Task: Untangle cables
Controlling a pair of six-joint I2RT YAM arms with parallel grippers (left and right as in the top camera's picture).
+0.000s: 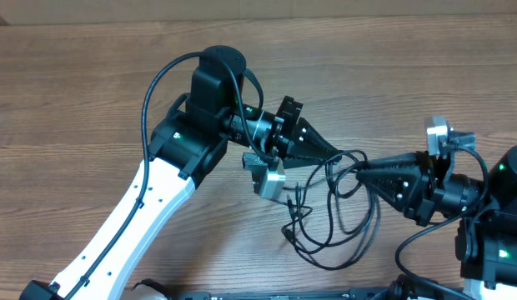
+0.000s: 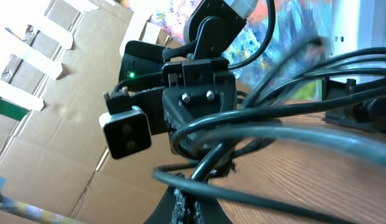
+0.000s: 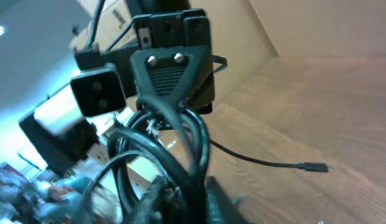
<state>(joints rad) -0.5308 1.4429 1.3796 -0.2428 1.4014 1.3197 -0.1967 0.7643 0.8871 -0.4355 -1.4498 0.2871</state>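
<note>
Several thin black cables hang in a tangle between my two grippers near the middle of the table, with loops lying toward the front edge. My left gripper points right and is shut on a cable strand; in the left wrist view its fingers pinch where the cords cross. Facing it, my right gripper points left, almost tip to tip with the left one. In the right wrist view it is closing on a bunch of cables. One loose plug end hangs above the wood.
The wooden table runs wide to the left and back. Both arms' bodies stand close to the tangle, and each wrist camera faces the other. Cardboard boxes stand beyond the table.
</note>
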